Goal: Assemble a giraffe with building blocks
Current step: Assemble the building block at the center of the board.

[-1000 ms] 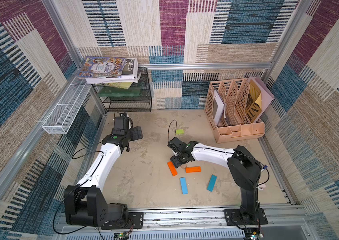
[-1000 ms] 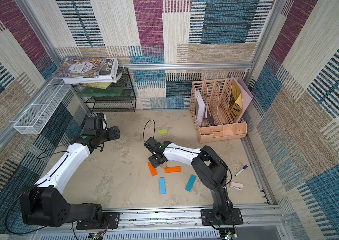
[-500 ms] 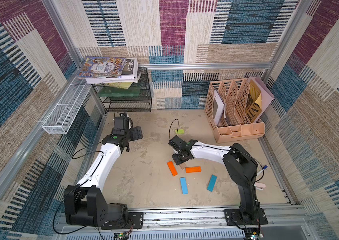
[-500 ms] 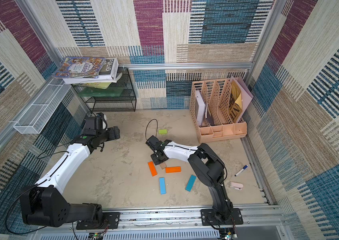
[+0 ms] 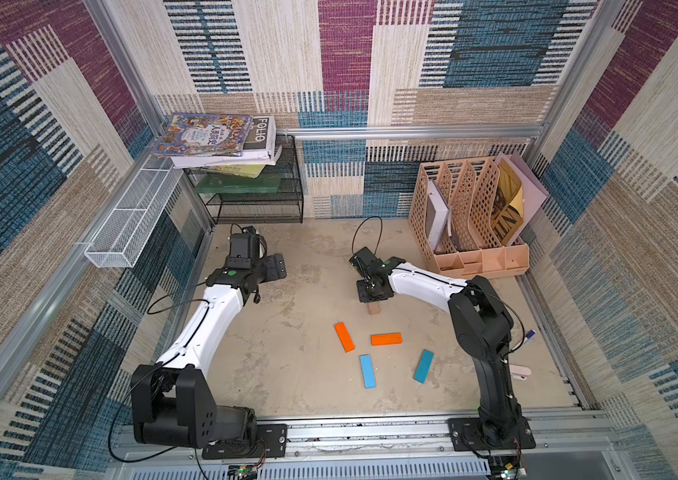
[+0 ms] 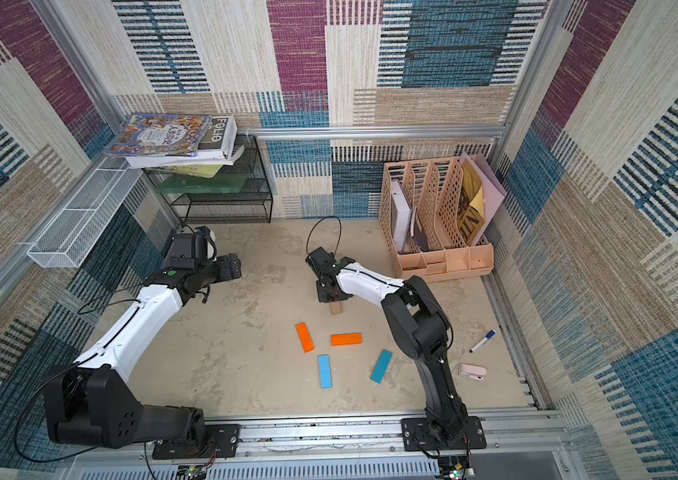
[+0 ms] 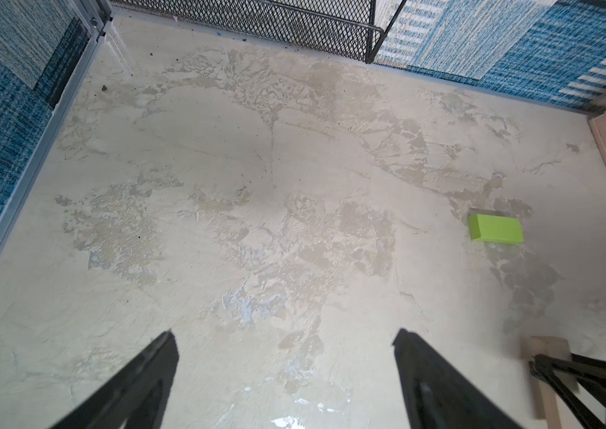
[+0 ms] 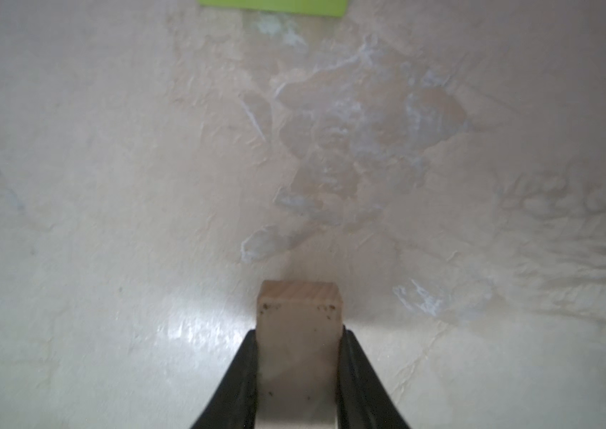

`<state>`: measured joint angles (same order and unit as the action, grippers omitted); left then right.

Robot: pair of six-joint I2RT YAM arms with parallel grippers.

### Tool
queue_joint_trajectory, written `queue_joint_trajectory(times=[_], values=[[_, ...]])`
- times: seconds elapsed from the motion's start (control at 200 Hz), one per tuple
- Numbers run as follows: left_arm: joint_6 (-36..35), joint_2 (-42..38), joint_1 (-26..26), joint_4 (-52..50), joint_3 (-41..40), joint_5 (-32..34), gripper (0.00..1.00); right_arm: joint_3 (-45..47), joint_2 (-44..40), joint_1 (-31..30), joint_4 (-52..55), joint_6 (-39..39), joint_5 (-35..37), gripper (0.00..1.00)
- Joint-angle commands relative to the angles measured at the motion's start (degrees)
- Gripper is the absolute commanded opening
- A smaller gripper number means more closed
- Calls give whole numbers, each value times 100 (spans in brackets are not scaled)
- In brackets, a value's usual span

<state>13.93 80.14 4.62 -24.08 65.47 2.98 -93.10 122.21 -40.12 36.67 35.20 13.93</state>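
My right gripper [image 8: 299,334] is shut on the tan block [image 8: 299,308], which pokes out past the fingertips just above the floor. In both top views this gripper [image 5: 372,296] points down mid-floor, with the tan block [image 6: 336,308] showing under it. Two orange blocks [image 5: 344,336] [image 5: 386,339] and two blue blocks [image 5: 367,371] [image 5: 424,365] lie loose nearer the front. The lime-green block [image 7: 496,229] lies flat behind the right gripper; the right arm hides it in the top views. My left gripper [image 7: 283,336] is open and empty over bare floor at the left [image 5: 273,268].
A tan file organizer [image 5: 470,257] stands at the back right. At the back left are a black mesh rack [image 5: 258,203] with books on it and a white wire basket [image 5: 129,224] on the wall. A marker [image 6: 482,341] and a pink object [image 6: 472,370] lie by the right arm's base.
The right gripper's jaws have closed on the tan block, and it has shifted a little toward the back, away from the orange blocks. The left arm has not moved.
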Motion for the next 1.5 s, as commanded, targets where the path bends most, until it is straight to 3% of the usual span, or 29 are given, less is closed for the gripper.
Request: queue_joint_trajectory(times=[0.0,0.19,0.671,1.492], values=[[-22,10,4,-9,46,-48,95,-301,269,87,289,389,-48,32],[-49,11,0,-18,44,-8,95,-909,757,178,364,459,-321,32],[-32,-11,-3,-15,62,-57,95,-2735,1734,238,1229,312,71,32],[-14,11,-14,-10,87,-105,95,-3373,2208,378,1330,49,145,35]])
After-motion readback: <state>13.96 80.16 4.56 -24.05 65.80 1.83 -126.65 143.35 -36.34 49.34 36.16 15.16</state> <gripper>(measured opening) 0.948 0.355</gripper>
